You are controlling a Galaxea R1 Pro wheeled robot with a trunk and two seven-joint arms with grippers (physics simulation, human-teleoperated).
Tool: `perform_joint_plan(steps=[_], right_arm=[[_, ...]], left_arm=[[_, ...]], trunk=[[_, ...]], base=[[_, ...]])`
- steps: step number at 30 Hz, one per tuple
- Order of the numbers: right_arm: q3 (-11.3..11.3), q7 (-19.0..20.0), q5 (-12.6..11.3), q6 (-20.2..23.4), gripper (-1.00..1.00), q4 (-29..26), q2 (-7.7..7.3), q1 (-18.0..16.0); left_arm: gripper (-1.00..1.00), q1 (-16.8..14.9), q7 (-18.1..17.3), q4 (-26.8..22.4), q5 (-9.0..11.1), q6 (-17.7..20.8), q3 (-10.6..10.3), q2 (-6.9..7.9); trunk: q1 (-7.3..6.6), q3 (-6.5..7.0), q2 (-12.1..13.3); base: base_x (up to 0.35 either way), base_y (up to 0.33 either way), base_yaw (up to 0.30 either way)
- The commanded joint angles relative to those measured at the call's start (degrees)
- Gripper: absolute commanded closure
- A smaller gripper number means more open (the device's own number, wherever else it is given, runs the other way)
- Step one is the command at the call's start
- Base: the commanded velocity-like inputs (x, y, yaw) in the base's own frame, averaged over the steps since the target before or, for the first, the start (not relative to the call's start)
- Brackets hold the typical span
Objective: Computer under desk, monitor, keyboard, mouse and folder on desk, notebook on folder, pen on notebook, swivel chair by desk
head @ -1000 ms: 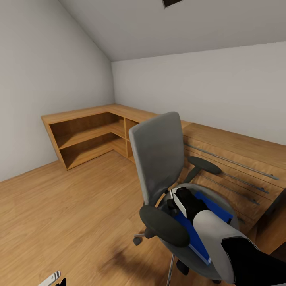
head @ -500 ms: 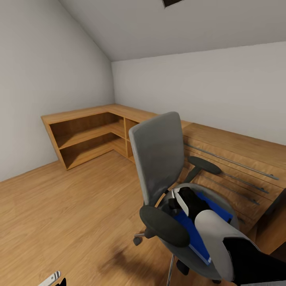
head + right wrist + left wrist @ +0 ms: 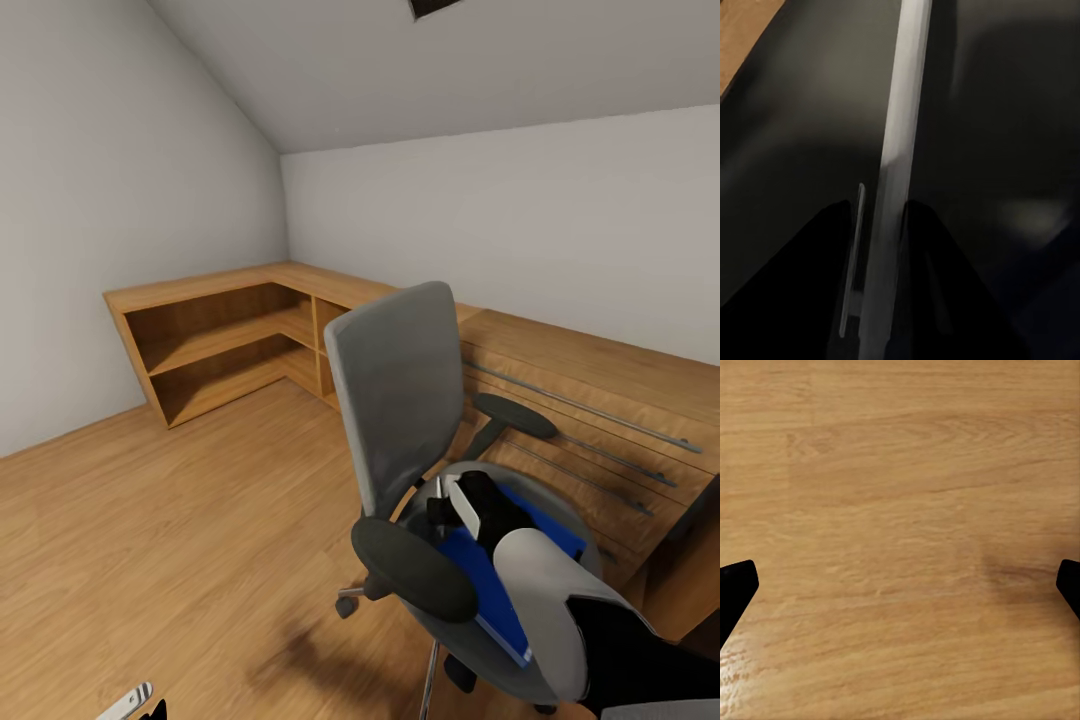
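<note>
R claw (image 3: 447,512) is down on the swivel chair (image 3: 400,400) seat, right at the folder (image 3: 490,590). In the R wrist view the fingers (image 3: 832,285) stand close on either side of a thin pale rod (image 3: 894,187) running straight away from the cam. Looks like a silver pen sits between them, but whether they're actually pinching it I can't tell; the gap each side is dark.

Folder: blue, lying flat on the seat under and behind the claw, partly covered by the R forearm. Long axis runs from the seat's front edge back toward the backrest — roughly in line w/ the forearm. So the claw is at the folder's backrest-side edge, w/ the rest of it stretching back toward the robot.

R arm is plainly the nearer one. L claw (image 3: 900,585) hangs well apart, fingers spread wide over bare wood floor (image 3: 900,472), holding nothing.

Room to move: near armrest (image 3: 415,570) sits just beside the claw on the robot's L, backrest just ahead, far armrest (image 3: 515,415) beyond. Open way out is up, then R toward the desk top, which lies close past the seat. Judgement: lift should go straight up first — dragging sideways risks catching the pen on an armrest.
</note>
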Motion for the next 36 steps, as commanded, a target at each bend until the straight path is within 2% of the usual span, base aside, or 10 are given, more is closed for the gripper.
perform_joint_plan(steps=[1,5,8,10,36], right_arm=[[-1.74,-0.07,0.57,0.28,1.0,-0.31,0.06,0.02],[-4.91,-0.07,0.62,0.28,1.0,-2.15,0.02,0.02],[-5.48,-0.07,0.59,0.28,1.0,-2.67,-0.01,0.02],[-5.71,-0.08,0.58,0.27,1.0,-2.92,-0.02,0.02],[-6.08,-0.52,0.57,0.46,1.0,-6.57,-0.03,0.02]], left_arm=[[-1.0,-0.01,0.19,-0.04,0.6,-0.11,-0.1,0.03],[-1.0,-0.01,0.19,-0.03,0.6,-0.11,-0.11,0.03],[-1.0,-0.01,0.19,-0.03,0.6,-0.11,-0.1,0.03],[-1.0,-0.02,0.19,-0.01,0.6,-0.11,-0.12,0.03],[-1.0,0.0,0.14,0.75,0.69,-0.11,-0.15,0.03]], trunk=[[0.0,-0.06,-0.02],[0.0,-0.06,-0.02],[0.0,-0.06,-0.02],[0.0,-0.06,-0.02],[-5.71,4.6,10.41]], base=[[0.0,0.0,0.0],[0.0,0.0,0.0],[0.0,0.0,0.0],[0.0,0.0,0.0],[0.0,0.0,0.0]])
